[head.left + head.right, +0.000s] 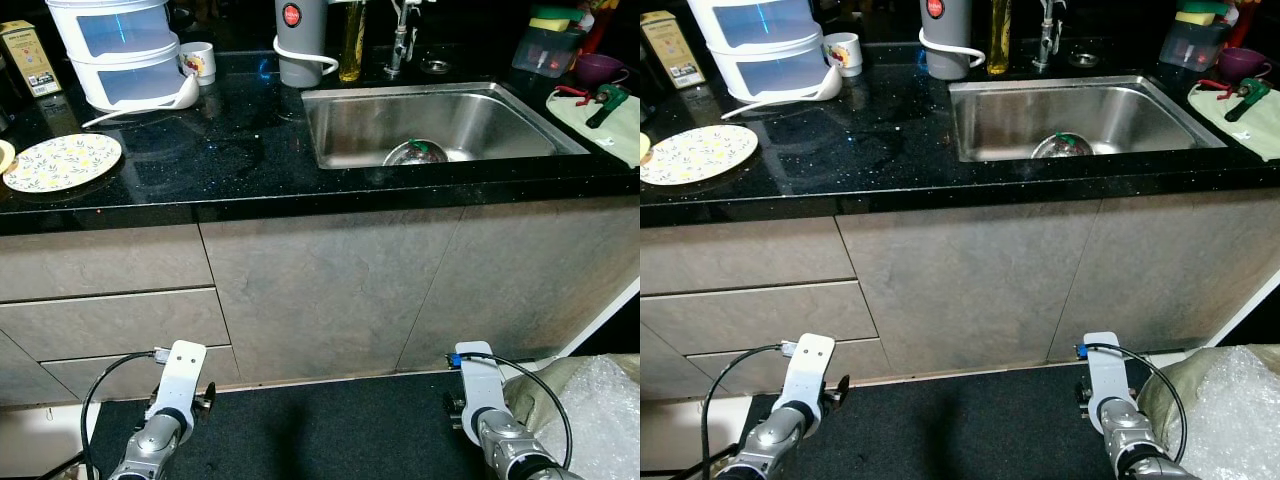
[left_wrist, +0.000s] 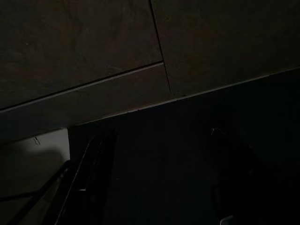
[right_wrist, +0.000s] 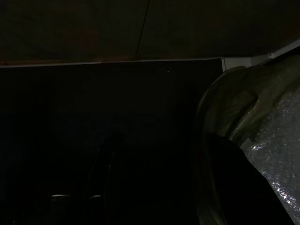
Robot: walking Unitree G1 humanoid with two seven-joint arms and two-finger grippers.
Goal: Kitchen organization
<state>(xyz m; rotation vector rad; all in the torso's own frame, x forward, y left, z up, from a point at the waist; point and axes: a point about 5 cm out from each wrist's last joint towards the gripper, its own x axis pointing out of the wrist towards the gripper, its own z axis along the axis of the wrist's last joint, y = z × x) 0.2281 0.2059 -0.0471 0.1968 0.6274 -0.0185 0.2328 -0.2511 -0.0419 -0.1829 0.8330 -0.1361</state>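
A black stone counter (image 1: 240,150) runs across in front of me, with a steel sink (image 1: 360,130) set in its right half. A steel bowl (image 1: 415,152) lies in the sink. A patterned plate (image 1: 60,162) sits at the counter's left edge. Behind it stand stacked white containers (image 1: 125,50), a white ladle (image 1: 170,100) and a mug (image 1: 200,62). My left arm (image 1: 172,405) and right arm (image 1: 485,405) hang idle low before the cabinet doors. In the dim left wrist view my left gripper (image 2: 161,132) is open and holds nothing. My right gripper (image 3: 105,173) is a dark shape over the mat.
A grey jug (image 1: 300,40), an oil bottle (image 1: 351,40) and the tap (image 1: 402,40) stand behind the sink. A green cloth (image 1: 625,130) with a tool lies at right, near a purple bowl (image 1: 598,67). A dark mat (image 1: 330,430) covers the floor; a bubble-wrap bag (image 1: 590,400) sits by my right arm.
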